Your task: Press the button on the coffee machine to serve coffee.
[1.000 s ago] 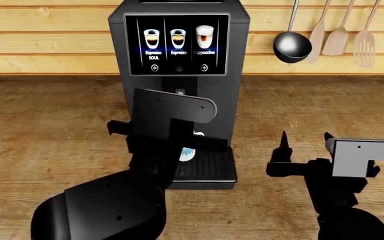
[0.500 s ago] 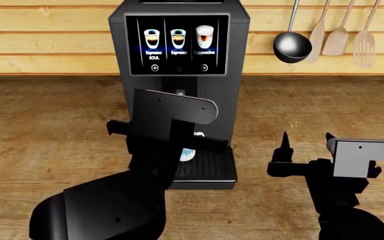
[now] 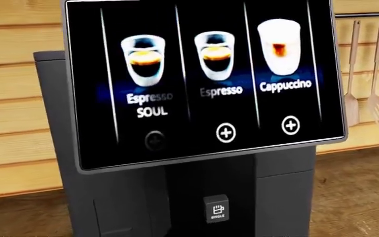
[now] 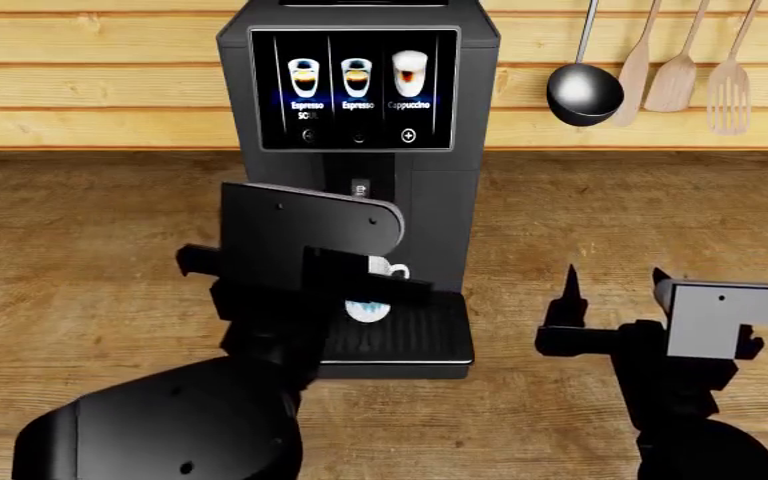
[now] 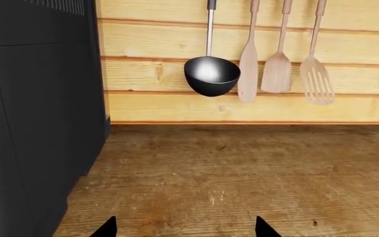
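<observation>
The coffee machine point(image 4: 440, 205) stands at the back of the wooden counter, and its black screen point(image 4: 355, 88) shows three drink pictures. The left wrist view shows the screen point(image 3: 203, 79) close up, with a small SINGLE button point(image 3: 216, 209) below it. The plus sign under Espresso SOUL point(image 3: 154, 141) is dimmed. A white cup point(image 4: 387, 268) sits on the ribbed drip tray point(image 4: 424, 335). My left arm's wrist block point(image 4: 307, 225) is right in front of the machine and hides its fingers. My right gripper point(image 4: 612, 280) is open and empty to the right of the machine.
A black ladle point(image 4: 584, 92) and three wooden utensils point(image 4: 678, 70) hang on the plank wall at the right, and they also show in the right wrist view point(image 5: 210, 74). The wooden counter point(image 4: 91, 260) extends to both sides of the machine.
My left arm has shifted left, uncovering the white cup. The plus sign under Espresso SOUL has gone dim. The right arm has not moved.
</observation>
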